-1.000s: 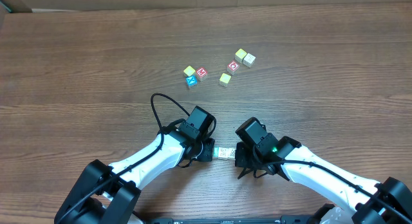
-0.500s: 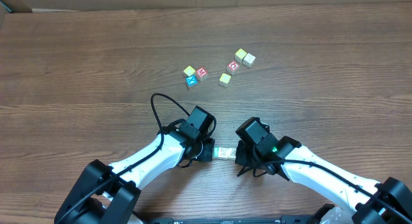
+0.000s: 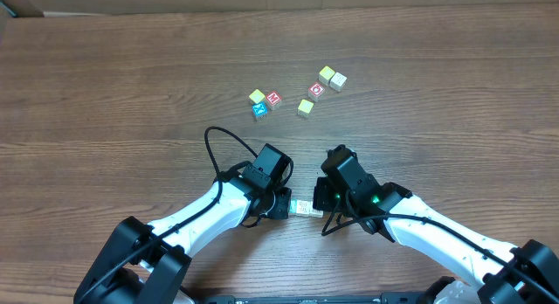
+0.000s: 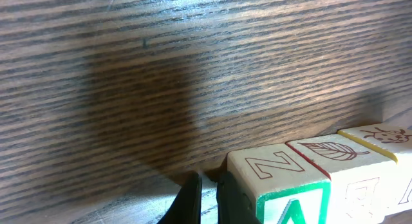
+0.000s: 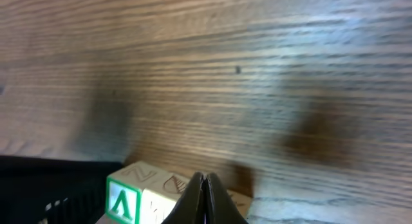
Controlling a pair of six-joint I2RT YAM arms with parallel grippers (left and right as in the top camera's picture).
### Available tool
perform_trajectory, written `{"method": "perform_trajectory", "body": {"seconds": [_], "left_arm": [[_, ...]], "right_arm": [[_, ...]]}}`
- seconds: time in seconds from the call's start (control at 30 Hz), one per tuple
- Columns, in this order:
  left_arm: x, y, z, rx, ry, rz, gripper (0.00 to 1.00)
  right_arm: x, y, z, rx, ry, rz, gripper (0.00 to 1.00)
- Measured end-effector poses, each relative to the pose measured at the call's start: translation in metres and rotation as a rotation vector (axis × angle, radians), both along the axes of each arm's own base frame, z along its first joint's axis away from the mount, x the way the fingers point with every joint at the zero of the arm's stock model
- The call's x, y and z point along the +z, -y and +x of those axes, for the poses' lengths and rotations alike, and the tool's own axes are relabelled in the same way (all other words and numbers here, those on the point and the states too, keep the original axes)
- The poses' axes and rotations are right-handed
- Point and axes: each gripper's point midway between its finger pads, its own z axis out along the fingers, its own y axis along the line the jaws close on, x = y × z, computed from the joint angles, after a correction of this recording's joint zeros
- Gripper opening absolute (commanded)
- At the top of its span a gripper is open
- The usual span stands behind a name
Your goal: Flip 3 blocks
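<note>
Blocks (image 4: 315, 166) row: letters legible only in wrist views | left tool (image 4: 207, 185) together | right tool (image 5: 205, 185) together

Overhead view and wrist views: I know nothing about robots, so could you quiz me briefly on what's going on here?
1. True or false: the three blocks between the two arms lie side by side in one row.
2. The end block beside the left hand shows on one side face: A) a green letter A; B) a red star; C) a blue number.
3. Fill in: the left hand and the right hand both have their fingers ____ (open or shut).
Key: 1 true; 2 A; 3 shut.
</note>
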Motion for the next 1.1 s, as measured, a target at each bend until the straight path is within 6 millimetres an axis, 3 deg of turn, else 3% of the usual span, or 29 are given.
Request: {"method": "perform_trajectory", "body": {"seconds": [0.37,0.83,1.1], "left_arm": [[0.0,0.0,0.0,0.0,0.0,-0.001,0.04],[0.0,0.0,0.0,0.0,0.0,0.0,0.04],[0.0,0.0,0.0,0.0,0.0,-0.001,0.04]], "right_arm": [[-0.007,-0.007,-0.015,0.037,-0.081,0.032,0.04],[-0.008,-0.009,-0.007,0.022,-0.067,0.039,0.04],[-0.018,-0.005,-0.012,0.021,-0.099,0.014,0.04]]}}
